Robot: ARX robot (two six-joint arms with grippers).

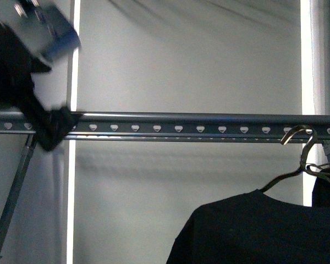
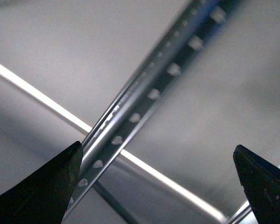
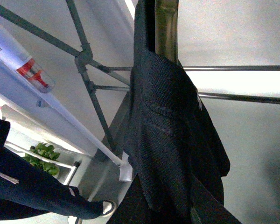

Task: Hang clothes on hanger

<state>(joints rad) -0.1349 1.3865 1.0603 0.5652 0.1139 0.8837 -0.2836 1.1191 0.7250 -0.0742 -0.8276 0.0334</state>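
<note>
Pale wall behind a perforated rail (image 1: 198, 128); black T-shirt (image 1: 253, 234) hanging there on a hanger (image 1: 304, 155). Left gripper (image 2: 157, 147) wide, empty; right gripper closed in on the T-shirt, hold unclear.

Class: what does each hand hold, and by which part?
The left hand is open and holds nothing. The right hand has its fingers on either side of the black cloth; the black T-shirt hangs close before its camera, so any hold cannot be told.
</note>
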